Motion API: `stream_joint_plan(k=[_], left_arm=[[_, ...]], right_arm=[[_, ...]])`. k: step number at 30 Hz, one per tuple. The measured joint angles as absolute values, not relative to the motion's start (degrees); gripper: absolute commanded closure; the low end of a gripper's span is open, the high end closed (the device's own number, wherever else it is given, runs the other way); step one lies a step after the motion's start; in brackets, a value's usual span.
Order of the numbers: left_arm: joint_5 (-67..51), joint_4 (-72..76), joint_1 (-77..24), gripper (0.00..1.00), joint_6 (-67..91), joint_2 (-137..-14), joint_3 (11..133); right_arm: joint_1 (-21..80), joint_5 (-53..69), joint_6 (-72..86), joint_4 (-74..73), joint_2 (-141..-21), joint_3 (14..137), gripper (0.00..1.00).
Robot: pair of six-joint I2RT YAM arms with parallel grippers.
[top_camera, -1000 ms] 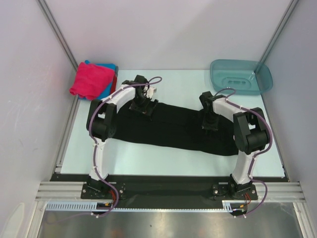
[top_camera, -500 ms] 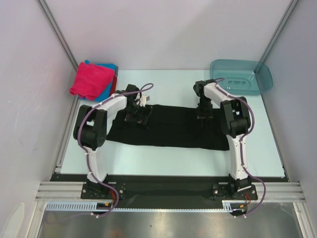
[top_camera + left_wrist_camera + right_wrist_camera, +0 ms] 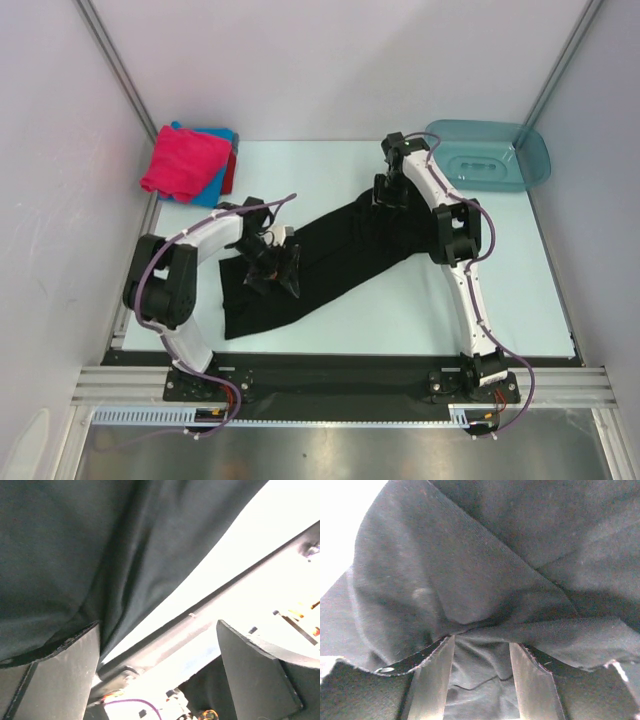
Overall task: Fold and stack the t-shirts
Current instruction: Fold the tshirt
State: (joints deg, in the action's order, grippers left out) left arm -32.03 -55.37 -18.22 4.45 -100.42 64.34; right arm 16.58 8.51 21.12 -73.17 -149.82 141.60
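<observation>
You are partway through this job, not close to its end. At the far left corner of the pale bench [image 3: 500, 290] a small stack is already made. A folded magenta-pink t-shirt [image 3: 183, 162] lies on a folded blue t-shirt [image 3: 222, 137], with a sliver of red cloth [image 3: 233, 168] showing at the stack's right side. That part looks finished.

The large black cloth t-shirt [image 3: 330, 250] is what remains. It lies as a long, narrow band slanting across the bench, from near the far edge right of the middle down toward the near left corner. It looks folded lengthwise at most. It is no compact packet, and it lies apart from the stack.

The right gripper [image 3: 388, 192] sits at the band's far end. Its wrist view shows black cloth between the parting fingers [image 3: 432, 680], so it is letting go of the shirt. The left gripper [image 3: 272, 268] hangs over the near-left part of the band. Its fingers [image 3: 50, 675] stand wide apart, with the cloth lying below them, so I judge it released.

As I judge it, you have yet to square the band, fold it across into a packet, and carry it onto the stack. The translucent teal plastic basin [image 3: 488, 155] at the far right corner plays no part.
</observation>
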Motion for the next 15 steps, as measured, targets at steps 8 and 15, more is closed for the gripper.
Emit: stream_joint_plan(k=[8,15], left_arm=[[-37.21,-56.93,-18.59,0.0,10.07,-89.1,59.46],[-38.2,-58.26,-19.55,0.0,15.38,-88.23,60.14]], right_arm=[[15.25,23.38,21.15,-67.31,-152.07,143.5,0.45],[14.94,32.18,23.57,-62.96,-153.91,144.03,0.46]])
